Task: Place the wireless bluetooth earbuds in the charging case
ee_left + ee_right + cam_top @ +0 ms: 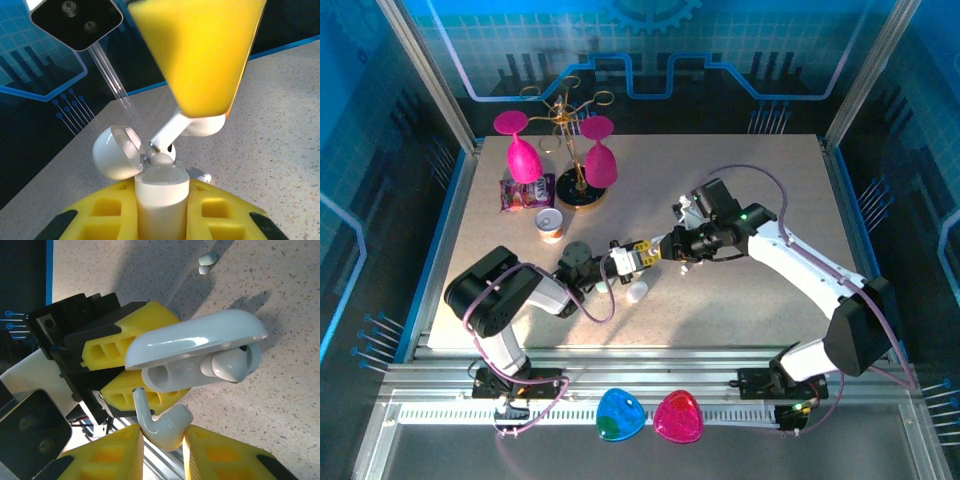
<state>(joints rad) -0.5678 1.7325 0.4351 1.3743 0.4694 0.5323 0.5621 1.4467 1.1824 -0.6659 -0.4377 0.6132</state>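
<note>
My left gripper (162,196) is shut on a white charging case (162,205), held upright with its lid (116,152) swung open. One white earbud (162,160) sits in a slot of the case. My right gripper (162,436) is shut on a second white earbud (167,426), whose stem tip (137,390) hovers just by the empty slot (162,376) of the case (200,342). The seated earbud (231,365) fills the other slot. In the top view the two grippers, left (605,268) and right (638,256), meet at mid-table.
A closed white case (638,292) lies just in front of the grippers. A loose earbud (201,175) and small mint and white pieces (207,260) lie on the table. Behind left stand a cup (551,225), a snack packet (525,192) and a rack of pink glasses (582,160).
</note>
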